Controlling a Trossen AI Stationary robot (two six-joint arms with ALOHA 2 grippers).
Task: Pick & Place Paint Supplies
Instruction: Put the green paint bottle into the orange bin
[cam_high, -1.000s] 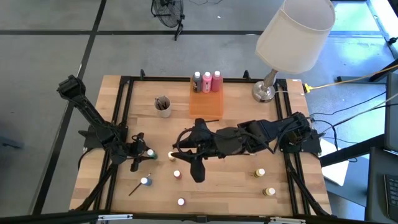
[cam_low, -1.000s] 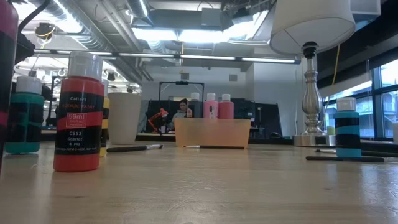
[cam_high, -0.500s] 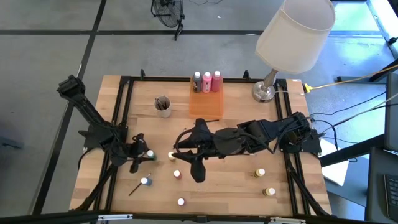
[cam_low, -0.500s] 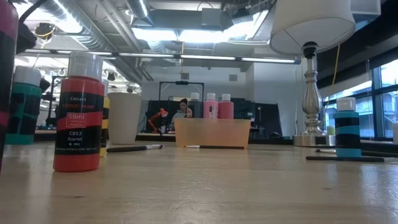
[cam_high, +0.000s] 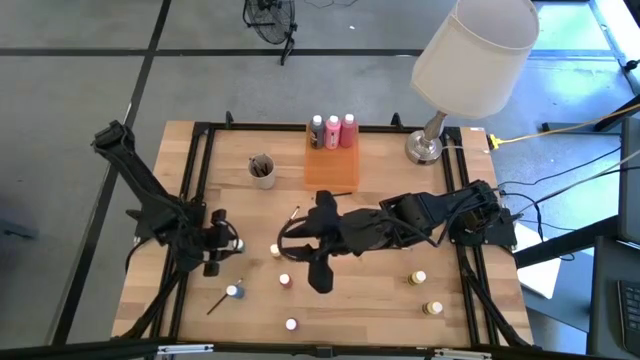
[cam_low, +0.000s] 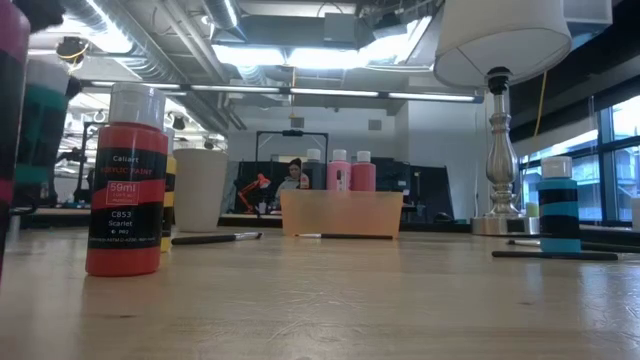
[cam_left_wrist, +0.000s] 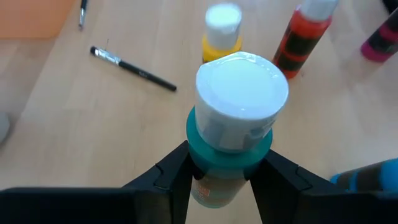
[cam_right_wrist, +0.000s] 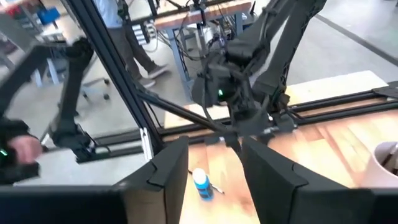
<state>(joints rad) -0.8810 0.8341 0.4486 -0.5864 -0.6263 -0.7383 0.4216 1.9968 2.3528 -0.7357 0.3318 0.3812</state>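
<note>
My left gripper (cam_high: 226, 245) is shut on a teal paint bottle with a white cap (cam_left_wrist: 241, 93), near the table's left side; in the low view the bottle (cam_low: 40, 125) hangs above the wood. My right gripper (cam_high: 292, 238) is held high over the table's middle, open with nothing between its fingers (cam_right_wrist: 214, 155). Three bottles (cam_high: 333, 130) stand at the far end of the orange tray (cam_high: 330, 178). Loose pots stand upright on the table: yellow (cam_high: 275, 250), red (cam_high: 285, 281) and blue (cam_high: 232, 292). A brush (cam_left_wrist: 134, 69) lies flat on the wood. My left gripper pinches the teal bottle's body (cam_left_wrist: 221, 180) between its two fingers (cam_left_wrist: 174, 171), just below the collar under the white cap. The fingers come slanting down from the table's left. The bottle is lifted clear of the table and leans a little.
A grey cup (cam_high: 262, 170) with brushes stands left of the tray, and a lamp (cam_high: 430, 140) at the far right. Two more pots (cam_high: 418, 277) (cam_high: 432, 309) stand at the near right, one (cam_high: 291, 324) by the near edge, and a brush (cam_high: 217, 303) beside the blue pot.
My left gripper has gone up with the teal bottle, still shut on it. The bottle stood on the table a second ago and now hangs clear above it, leaning a little.
</note>
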